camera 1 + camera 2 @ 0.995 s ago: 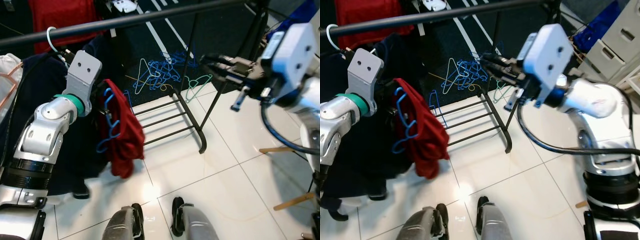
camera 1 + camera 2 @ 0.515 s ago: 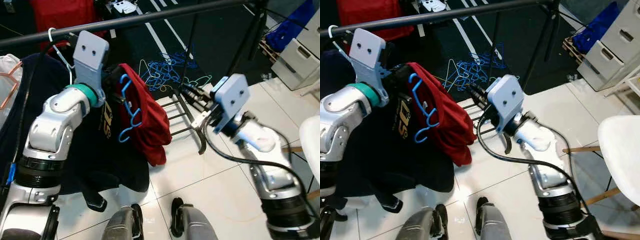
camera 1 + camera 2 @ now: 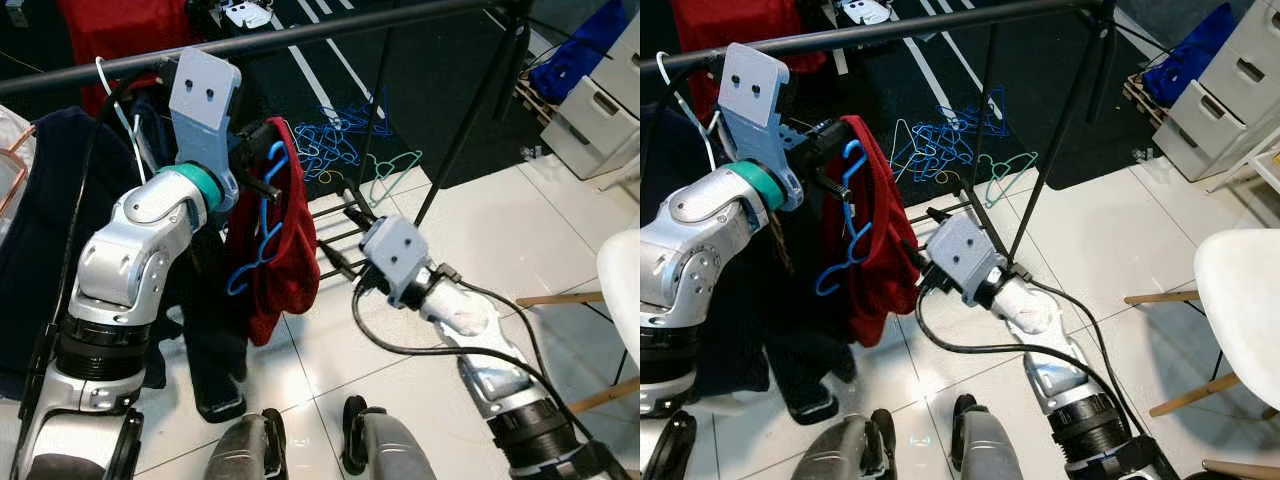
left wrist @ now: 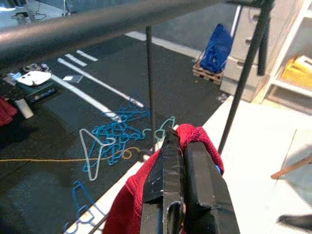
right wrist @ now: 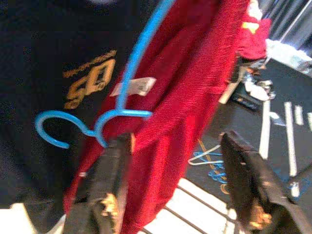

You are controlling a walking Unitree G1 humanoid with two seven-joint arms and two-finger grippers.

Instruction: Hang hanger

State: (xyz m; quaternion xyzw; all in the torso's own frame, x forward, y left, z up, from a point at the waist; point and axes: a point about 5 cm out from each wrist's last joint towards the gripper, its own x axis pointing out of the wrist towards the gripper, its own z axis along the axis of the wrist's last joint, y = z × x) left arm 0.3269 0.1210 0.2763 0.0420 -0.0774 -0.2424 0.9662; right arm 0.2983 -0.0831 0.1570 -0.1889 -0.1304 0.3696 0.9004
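Upper right: a grey drawer cabinet (image 3: pixel 600 105) beside a blue bag (image 3: pixel 578 52) on the dark floor mat (image 3: pixel 440 100). Centre top: a heap of loose blue, white and green hangers (image 3: pixel 335 140) lying on the mat, with white floor stripes (image 3: pixel 335 55) behind. Right edge: a white chair (image 3: pixel 1240 300) with wooden legs on the white tiled floor (image 3: pixel 480 230). Left: dark garments (image 3: pixel 40 230).

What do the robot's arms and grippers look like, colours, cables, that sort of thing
Both arms are jointed silver metal with black ribbed rings. The left arm has a teal band at the wrist; a black cable loops along the right arm. Each wrist carries a light grey plate with two dark dots. The gripper fingers are long and black.
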